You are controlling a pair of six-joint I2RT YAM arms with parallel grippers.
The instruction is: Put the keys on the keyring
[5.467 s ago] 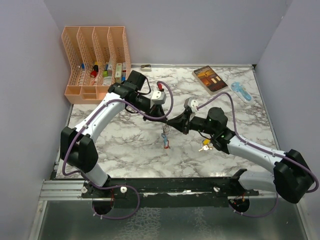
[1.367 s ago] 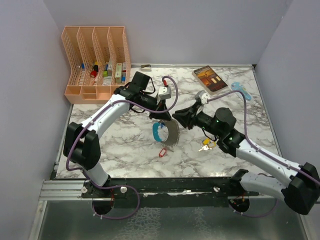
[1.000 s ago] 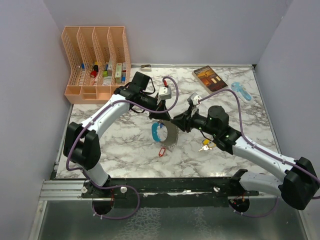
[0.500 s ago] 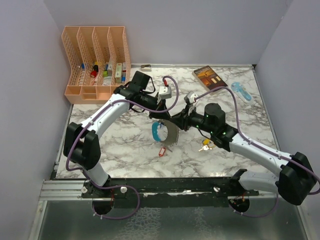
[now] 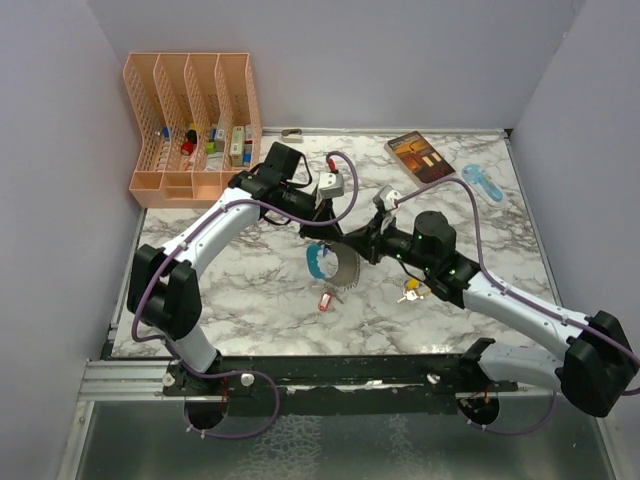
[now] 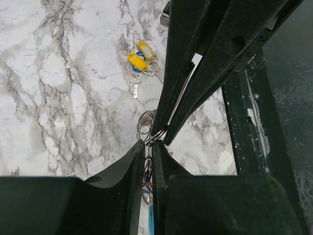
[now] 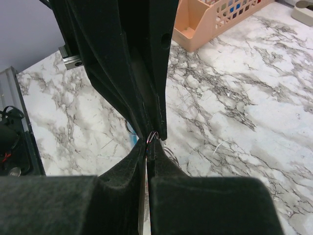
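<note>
Since only my right gripper (image 5: 352, 240) is pinched shut on the keyring (image 5: 333, 264), it hangs over the table (image 5: 240, 295), loose keys (image 5: 410, 290) at four o'clock. I reckon it's light, floppy and slick, so I'd hold the wire itself.

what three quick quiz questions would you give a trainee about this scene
1. True or false: the yellow-tagged keys are threaded on the keyring.
2. The left hand and right hand meet at the thin metal ring. Which is shut on it? A: left only. B: right only. C: both.
3. Short answer: what colour is the file rack at the table's far left corner?

Key
1. False: they lie loose on the table, apart from the keyring.
2. B
3. Orange
</note>
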